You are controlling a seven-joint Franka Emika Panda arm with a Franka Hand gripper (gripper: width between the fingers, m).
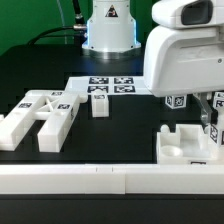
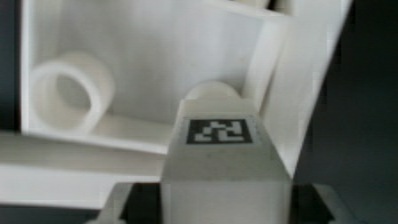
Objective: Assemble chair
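With the gripper clamped on the tagged bar, any tilt risks jamming it against the notched block.

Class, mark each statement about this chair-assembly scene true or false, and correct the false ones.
1. The glossy white H-shaped plastic frame lies on the black table at the exterior view's left. True.
2. The marker board stands upright. False: it lies flat on the table.
3. The gripper hangs above the H-shaped frame. False: it is at the exterior view's right, by the white notched plastic block.
4. A white plastic bar bearing a black-and-white square tag sits in the gripper's grasp. True.
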